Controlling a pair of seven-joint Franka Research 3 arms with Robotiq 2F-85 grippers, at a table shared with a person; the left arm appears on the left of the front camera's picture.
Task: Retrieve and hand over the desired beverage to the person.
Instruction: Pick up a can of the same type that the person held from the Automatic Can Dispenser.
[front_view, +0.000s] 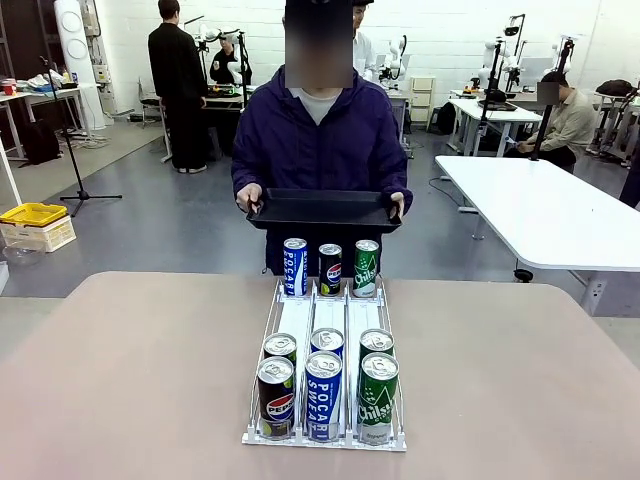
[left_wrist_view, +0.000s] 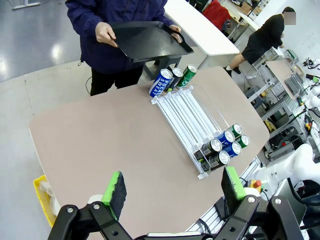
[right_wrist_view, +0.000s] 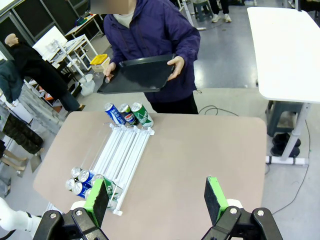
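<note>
The person (front_view: 320, 140) in a dark purple jacket stands at the far side of the table, holding an empty black tray (front_view: 325, 210) level in both hands. On the table lies a white three-lane rack (front_view: 327, 320). Three cans stand at its far end: a blue Pocari Sweat (front_view: 295, 266), a black Pepsi (front_view: 330, 269) and a green Chilsung (front_view: 366, 267). Several more cans of the same kinds crowd its near end (front_view: 323, 392). Nothing marks one can as the desired beverage. My left gripper (left_wrist_view: 173, 189) hangs open high above the table's left side. My right gripper (right_wrist_view: 156, 200) hangs open high above the right side. Both are empty.
The brown tabletop (front_view: 130, 370) is bare on both sides of the rack. A long white table (front_view: 545, 210) stands behind on the right, and a yellow crate (front_view: 35, 215) sits on the floor at the left. Other people work at benches in the background.
</note>
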